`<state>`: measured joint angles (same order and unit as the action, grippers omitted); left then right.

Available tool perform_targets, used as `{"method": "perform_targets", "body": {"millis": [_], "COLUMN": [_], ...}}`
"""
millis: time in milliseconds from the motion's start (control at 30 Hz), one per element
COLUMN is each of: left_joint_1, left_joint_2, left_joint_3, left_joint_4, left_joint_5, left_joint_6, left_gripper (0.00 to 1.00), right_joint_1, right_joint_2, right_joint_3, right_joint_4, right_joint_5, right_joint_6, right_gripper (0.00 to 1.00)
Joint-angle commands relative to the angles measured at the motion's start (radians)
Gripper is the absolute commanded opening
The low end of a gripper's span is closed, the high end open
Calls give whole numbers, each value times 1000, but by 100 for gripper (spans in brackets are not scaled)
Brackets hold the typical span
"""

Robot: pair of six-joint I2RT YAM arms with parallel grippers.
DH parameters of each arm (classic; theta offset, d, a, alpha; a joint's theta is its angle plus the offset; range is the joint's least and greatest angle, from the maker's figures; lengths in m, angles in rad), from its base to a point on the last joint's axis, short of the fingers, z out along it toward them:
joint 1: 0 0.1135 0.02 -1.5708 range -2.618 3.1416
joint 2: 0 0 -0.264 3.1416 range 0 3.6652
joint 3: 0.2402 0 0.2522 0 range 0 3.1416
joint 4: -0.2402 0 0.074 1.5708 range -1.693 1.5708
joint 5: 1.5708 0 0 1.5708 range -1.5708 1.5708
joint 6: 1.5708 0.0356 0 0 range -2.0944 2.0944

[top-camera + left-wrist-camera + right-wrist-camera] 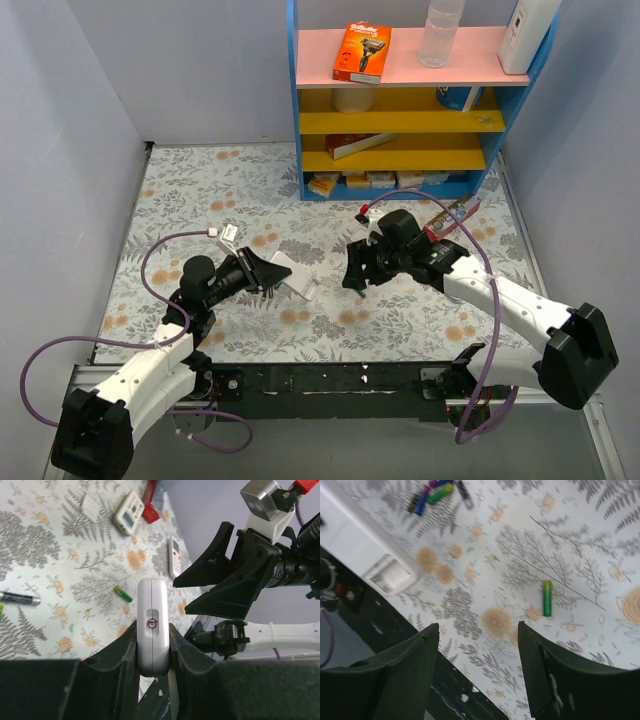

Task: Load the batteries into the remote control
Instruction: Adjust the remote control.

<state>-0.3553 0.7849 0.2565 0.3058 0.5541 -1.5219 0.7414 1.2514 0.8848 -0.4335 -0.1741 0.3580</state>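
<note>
My left gripper (268,272) is shut on the white remote control (297,277) and holds it over the mat, its plain side up. In the left wrist view the remote (152,615) sits end-on between the jaws of the left gripper (152,636). My right gripper (353,272) is open and empty, just right of the remote. In the right wrist view the right gripper (478,665) hangs over the mat. The remote's end (390,575) shows an open recess. One green battery (547,598) lies alone and shows too in the left wrist view (122,594). Several batteries (434,492) lie clustered.
A blue shelf unit (410,120) with boxes and bottles stands at the back. A small rounded white remote (127,519), a longer white remote (175,555) and a red item (150,502) lie on the floral mat. A dark battery (20,598) lies in the cluster. Grey walls close both sides.
</note>
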Motion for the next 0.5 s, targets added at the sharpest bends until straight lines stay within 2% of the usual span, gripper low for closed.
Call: {"method": "perform_targets", "body": {"millis": [0, 167, 367, 467], "left_joint_1": [4, -2, -28, -63], "left_joint_2": [0, 30, 14, -2], "left_joint_3": [-26, -23, 7, 15], "left_joint_4": [231, 352, 357, 343], "left_joint_5": [38, 3, -62, -127], "left_joint_6": [-127, -208, -192, -187], "left_gripper": [0, 0, 0, 0], "right_joint_1": [1, 7, 32, 45], "right_joint_2": [-61, -49, -29, -23], "right_joint_3": [0, -27, -21, -23], "right_joint_4": [176, 324, 375, 404], "right_joint_5": [-130, -163, -70, -56], "right_joint_6": [88, 384, 518, 567], "right_gripper": [71, 71, 70, 66]}}
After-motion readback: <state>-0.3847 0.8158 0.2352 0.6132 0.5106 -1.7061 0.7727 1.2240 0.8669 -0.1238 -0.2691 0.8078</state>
